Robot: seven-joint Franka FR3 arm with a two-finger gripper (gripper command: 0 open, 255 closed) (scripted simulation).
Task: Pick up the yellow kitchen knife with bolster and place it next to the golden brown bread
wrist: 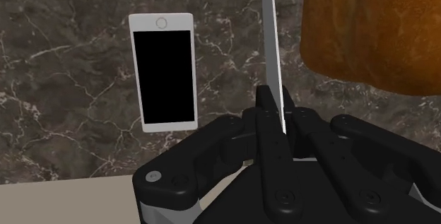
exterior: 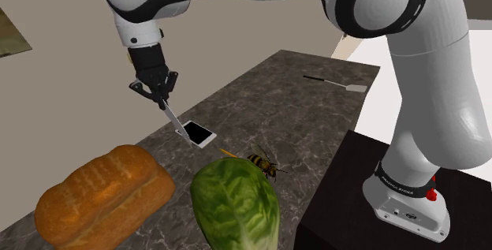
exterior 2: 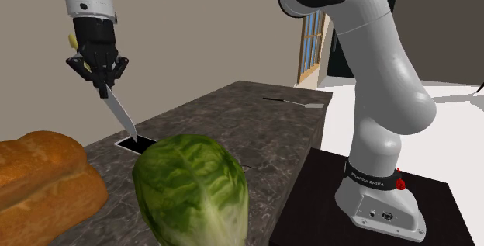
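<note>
One black hand (exterior: 162, 97) clamped on the knife (exterior: 173, 119), blade pointing down beside the phone (exterior: 199, 134), bread loaf (exterior: 102, 195) nearby

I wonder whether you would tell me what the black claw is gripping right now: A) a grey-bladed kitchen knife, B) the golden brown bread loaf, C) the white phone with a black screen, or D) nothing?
A: the black claw is shut on the grey-bladed kitchen knife, whose blade points down toward the dark marble counter.

Phone (exterior: 197, 133), lettuce (exterior: 236, 205), bee (exterior: 262, 162) rest on counter (exterior: 292, 106)
</note>
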